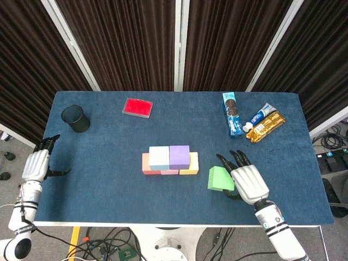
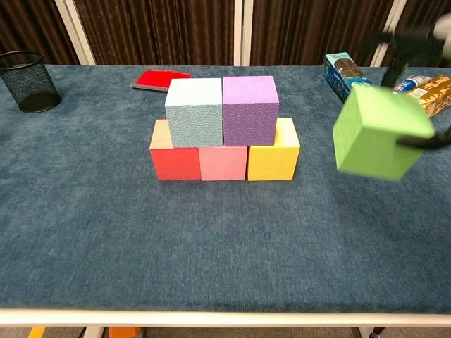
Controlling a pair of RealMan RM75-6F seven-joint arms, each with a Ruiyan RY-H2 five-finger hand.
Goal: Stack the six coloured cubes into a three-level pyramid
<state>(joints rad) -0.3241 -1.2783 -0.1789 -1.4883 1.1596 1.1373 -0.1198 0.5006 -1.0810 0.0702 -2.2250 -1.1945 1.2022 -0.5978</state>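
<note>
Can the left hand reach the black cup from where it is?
Probably yes. The left hand is open at the table's left edge, and the black cup stands close by in the far-left corner, with only bare table between them.
</note>
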